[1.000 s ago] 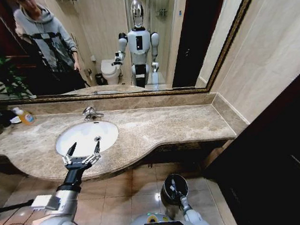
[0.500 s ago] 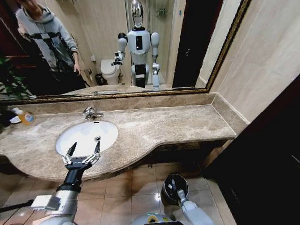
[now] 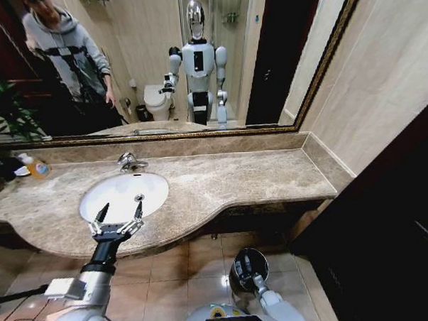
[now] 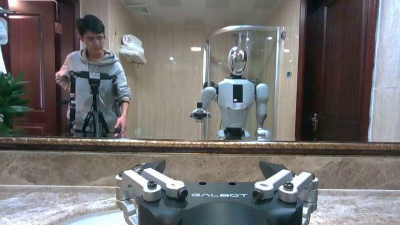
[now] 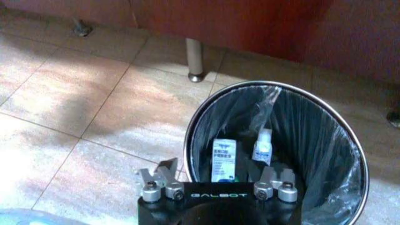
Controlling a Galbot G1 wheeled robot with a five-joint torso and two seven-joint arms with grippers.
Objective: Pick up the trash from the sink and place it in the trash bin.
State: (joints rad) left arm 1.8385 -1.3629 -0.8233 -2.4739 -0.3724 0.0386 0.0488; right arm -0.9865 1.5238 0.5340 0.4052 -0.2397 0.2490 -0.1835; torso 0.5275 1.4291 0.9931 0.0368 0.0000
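**A:** where's the trash relative to the pincers right now?

**B:** right pincer (image 5: 218, 180) hangs directly over the trash bin (image 5: 325, 140), just above its near rim. Below it in the liner I see a white-and-blue tube (image 5: 223, 158) standing on end, leaning on the near wall, and a small clear bottle (image 5: 263, 145) beside it, also roughly upright. Both lie straight under the jaws, inside the bin

**A:** right holding anything?

**B:** no. Fingers spread wide, nothing between them, not touching rim or liner. I read that as trash already binned

**A:** left?

**B:** left pincer (image 3: 116, 223) is at the front edge of the sink (image 3: 101, 190), over the counter (image 3: 222, 181) lip, pointing toward the faucet (image 3: 130, 162). Fully open, empty, touching nothing

**A:** anything left in the basin?

**B:** from the head view the bowl looks bare white apart from the drain. Can't rule out something small hidden behind the pincer itself. Left wrist view looks over the basin at the mirror, so no help

**A:** which arm's nearer if there is?

**B:** left, clearly. Right is down at floor level by the bin, well apart from the sink
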